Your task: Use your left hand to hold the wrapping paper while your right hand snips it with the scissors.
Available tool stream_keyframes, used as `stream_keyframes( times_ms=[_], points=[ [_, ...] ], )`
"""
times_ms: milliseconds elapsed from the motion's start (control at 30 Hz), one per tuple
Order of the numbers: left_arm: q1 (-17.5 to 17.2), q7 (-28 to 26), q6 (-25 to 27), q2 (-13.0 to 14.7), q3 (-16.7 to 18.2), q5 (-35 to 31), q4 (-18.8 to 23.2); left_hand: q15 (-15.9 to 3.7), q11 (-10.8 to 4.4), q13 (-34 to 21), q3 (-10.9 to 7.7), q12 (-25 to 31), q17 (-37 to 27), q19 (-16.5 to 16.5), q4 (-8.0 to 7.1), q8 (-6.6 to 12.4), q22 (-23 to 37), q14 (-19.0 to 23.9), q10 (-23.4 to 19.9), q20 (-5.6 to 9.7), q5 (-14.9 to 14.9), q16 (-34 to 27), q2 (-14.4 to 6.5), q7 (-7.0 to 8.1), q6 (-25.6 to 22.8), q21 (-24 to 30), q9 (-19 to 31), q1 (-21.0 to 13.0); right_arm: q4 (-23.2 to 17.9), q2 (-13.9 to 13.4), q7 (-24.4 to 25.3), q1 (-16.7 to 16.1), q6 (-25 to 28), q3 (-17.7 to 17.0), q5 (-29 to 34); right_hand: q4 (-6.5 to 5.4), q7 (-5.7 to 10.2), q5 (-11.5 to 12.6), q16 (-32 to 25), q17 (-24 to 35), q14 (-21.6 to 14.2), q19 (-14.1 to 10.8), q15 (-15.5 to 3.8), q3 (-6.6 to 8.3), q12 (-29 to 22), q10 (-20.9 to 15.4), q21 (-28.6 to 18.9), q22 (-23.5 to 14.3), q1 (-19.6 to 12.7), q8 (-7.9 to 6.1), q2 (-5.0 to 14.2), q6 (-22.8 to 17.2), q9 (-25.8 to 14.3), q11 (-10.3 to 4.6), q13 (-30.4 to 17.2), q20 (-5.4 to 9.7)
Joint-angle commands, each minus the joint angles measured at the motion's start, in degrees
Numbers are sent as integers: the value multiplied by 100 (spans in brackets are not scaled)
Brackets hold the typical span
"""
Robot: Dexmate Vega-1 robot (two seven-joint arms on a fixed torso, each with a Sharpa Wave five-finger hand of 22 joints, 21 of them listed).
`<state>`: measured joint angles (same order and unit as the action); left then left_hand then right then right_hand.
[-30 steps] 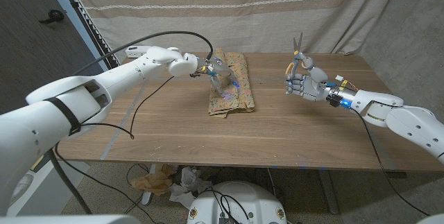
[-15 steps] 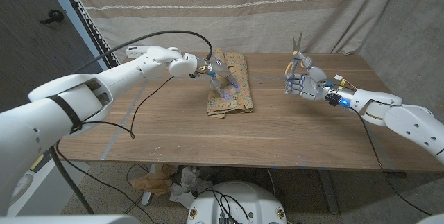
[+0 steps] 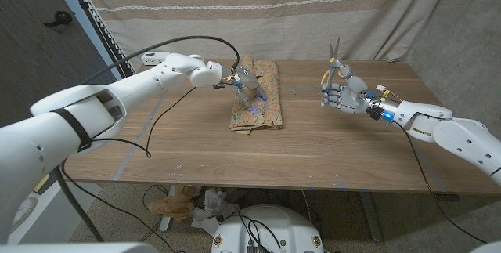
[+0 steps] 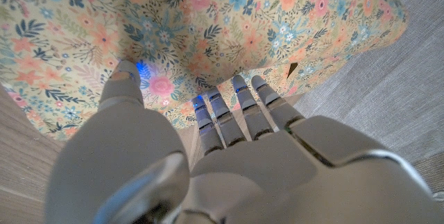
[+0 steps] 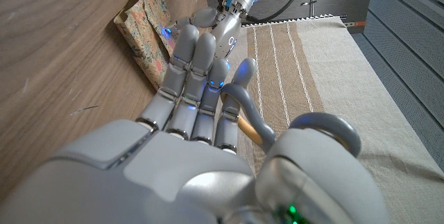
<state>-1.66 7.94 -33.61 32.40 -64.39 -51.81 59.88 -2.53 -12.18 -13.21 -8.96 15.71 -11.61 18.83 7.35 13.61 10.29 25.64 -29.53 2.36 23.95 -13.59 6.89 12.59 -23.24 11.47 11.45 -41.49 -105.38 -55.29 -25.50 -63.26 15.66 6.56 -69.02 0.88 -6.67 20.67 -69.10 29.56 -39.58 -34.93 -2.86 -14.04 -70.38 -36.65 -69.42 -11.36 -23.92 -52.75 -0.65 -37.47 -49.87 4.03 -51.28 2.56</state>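
Note:
The floral wrapping paper [image 3: 264,100] lies folded on the wooden table [image 3: 196,143], at the middle back. My left hand [image 3: 244,83] is on its left part. In the left wrist view the fingertips [image 4: 239,85] and thumb hold the paper [image 4: 208,16], which rises around them. My right hand [image 3: 343,94] hovers to the right of the paper, apart from it. It grips the grey-handled scissors [image 3: 335,56] with the blades pointing up. In the right wrist view the scissors' handle [image 5: 277,123] sits by my right hand [image 5: 187,134], with the paper [image 5: 142,26] beyond the fingers.
A striped beige curtain [image 3: 313,10] hangs behind the table. A black cable [image 3: 153,120] trails over the table's left side, near a white power strip [image 3: 153,59]. Bare wood stretches between the paper and the front edge.
The paper's near left corner has shifted a little to the left with my left hand. My right hand with the scissors has stayed almost still.

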Motion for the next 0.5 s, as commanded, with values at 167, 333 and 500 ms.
stream_keyframes(
  times_ms=[167,333,500],
  points=[
    [-1,149,23,-24,-52,-100,-1,-1007,-8,-37,25,49,-34,77,-2,-26,19,105,-110,67,39,-60,-57,7,11,48,20,-37,-51,-29,64,-34,26,-1,-28,48,-308,-28,-46,4,97,-43,-246,5,-39,-92,15,1,-55,17,58,-252,-16,47,27,9],
    [40,227,9,-93,-125,-128,-86,-1002,-13,-69,20,59,-61,107,11,-79,23,223,-130,37,45,-96,-77,6,105,56,20,-85,-78,-41,99,-80,18,-28,-34,55,-320,-32,-58,8,96,-45,-247,6,-60,-88,15,-3,-56,11,59,-266,-18,41,8,6],
    [15,219,51,-112,-162,-137,-107,-1016,-18,-208,-26,202,-110,189,69,-66,29,577,-393,14,75,-177,-147,5,45,69,48,-295,-95,-47,142,-91,30,-35,-34,62,-313,-35,-55,-4,99,-41,-242,10,-60,-92,14,-10,-62,12,63,-256,-24,33,23,3]
  ],
)
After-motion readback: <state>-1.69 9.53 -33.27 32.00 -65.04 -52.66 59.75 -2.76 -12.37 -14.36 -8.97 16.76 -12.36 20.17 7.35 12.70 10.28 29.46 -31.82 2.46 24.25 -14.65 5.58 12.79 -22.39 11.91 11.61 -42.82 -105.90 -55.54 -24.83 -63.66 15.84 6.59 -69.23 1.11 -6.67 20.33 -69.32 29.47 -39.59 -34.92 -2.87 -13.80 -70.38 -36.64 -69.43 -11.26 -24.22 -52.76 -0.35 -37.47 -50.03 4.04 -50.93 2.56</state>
